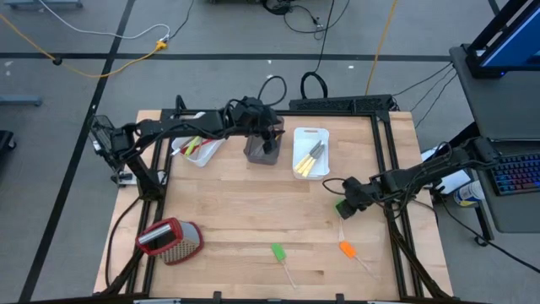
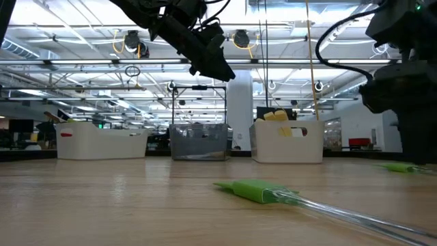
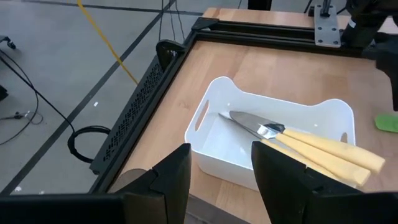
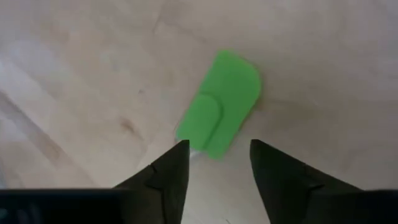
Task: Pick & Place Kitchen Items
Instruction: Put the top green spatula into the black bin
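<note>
My right gripper (image 1: 349, 198) hangs open low over the table's right middle. A green spatula head (image 4: 222, 102) lies flat on the wood just beyond its fingertips (image 4: 217, 146), untouched; it also shows in the high view (image 1: 340, 206). My left gripper (image 1: 268, 140) is open and empty above the dark tub (image 1: 261, 154) at the far middle. Past its fingers (image 3: 221, 152) I see pale-handled knives (image 3: 311, 142) lying in a white tub (image 3: 217, 149). Another green spatula (image 1: 278, 252) and an orange spatula (image 1: 347, 248) lie near the front edge.
A white tub (image 1: 199, 150) with red and green spoons stands at the far left. The metal grater with the red top (image 1: 169, 239) lies at the front left. The black frame rails (image 1: 390, 169) run along the table's sides. Bare wood lies in the middle.
</note>
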Motion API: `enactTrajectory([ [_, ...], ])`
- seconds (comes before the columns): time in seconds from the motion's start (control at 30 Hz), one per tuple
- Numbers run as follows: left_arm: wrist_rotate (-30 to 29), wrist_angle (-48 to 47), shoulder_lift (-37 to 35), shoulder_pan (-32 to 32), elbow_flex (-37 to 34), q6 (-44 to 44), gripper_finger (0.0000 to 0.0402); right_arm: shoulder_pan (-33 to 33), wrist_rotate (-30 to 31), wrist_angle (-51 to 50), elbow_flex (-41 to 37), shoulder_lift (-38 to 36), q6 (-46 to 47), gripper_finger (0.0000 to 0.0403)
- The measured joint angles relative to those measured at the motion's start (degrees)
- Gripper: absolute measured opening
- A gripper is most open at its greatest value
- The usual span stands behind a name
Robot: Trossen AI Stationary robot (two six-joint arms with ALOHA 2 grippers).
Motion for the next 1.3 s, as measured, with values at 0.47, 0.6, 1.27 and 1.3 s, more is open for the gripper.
enactTrajectory([
  [0.47,-0.02,0.0,0.0,-1.79,0.0,2.78,0.0172,-0.11,6.18,5.18,-1.76,3.03,6.49,0.0179],
  [0.6,-0.02,-0.01,0.0,-1.9,0.0,2.8,0.0172,-0.11,6.48,6.76,-2.54,4.59,6.11,0.0174],
  [1.27,-0.04,-0.48,0.0,-2.25,0.0,2.67,0.0172,-0.11,11.82,9.06,-2.89,10.74,2.89,0.0014],
  [1.3,-0.04,-0.48,0.0,-2.25,0.0,2.67,0.0172,-0.11,11.93,9.4,-2.91,11.04,2.06,0.0008],
])
